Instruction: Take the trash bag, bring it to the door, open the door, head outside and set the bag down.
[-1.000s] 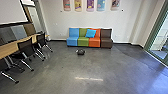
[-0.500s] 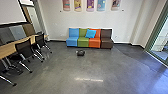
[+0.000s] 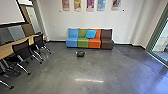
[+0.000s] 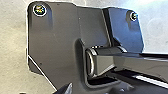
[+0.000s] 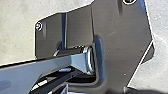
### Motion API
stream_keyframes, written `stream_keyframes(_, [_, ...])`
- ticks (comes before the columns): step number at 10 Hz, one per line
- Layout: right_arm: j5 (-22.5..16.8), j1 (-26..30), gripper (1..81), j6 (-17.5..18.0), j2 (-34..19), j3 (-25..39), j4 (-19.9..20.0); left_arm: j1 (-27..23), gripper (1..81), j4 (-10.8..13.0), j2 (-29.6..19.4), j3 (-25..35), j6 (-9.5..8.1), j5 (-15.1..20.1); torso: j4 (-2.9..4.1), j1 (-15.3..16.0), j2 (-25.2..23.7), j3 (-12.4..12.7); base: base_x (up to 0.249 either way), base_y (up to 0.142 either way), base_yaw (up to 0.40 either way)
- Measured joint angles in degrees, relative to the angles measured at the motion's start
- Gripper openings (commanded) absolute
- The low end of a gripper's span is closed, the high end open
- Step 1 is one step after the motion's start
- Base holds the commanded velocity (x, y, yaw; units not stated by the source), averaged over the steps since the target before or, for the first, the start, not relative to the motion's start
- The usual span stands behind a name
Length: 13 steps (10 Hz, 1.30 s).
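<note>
The trash bag (image 3: 80,54) sits on the floor (image 3: 57,72) before the 4-colour sofa (image 3: 83,43); I cannot tell either hand's state.

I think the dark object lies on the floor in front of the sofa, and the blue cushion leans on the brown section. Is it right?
The cushion's place is wrong. In the head view, the blue cushion leans across the green section and orange section. The dark object does lie on the floor in front of the sofa.
</note>
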Motion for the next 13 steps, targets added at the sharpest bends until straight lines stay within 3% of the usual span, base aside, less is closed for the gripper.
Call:
stream_keyframes(2, [0.0, 0.0, 81.1, 0.0, 0.0, -0.2, 0.0, 0.0, 81.1, 0.0, 0.0, 0.0, 0.0, 0.0, 0.0, 0.0, 0.0, 0.0, 0.137, 0.0, 0.0])
stream_keyframes(13, [0.0, 0.0, 81.1, 0.0, 0.6, -0.5, 0.0, 0.0, 81.1, 0.0, 0.0, -0.1, 0.0, 0.0, 0.0, 0.0, 0.0, 0.0, 0.137, 0.078, 0.0])
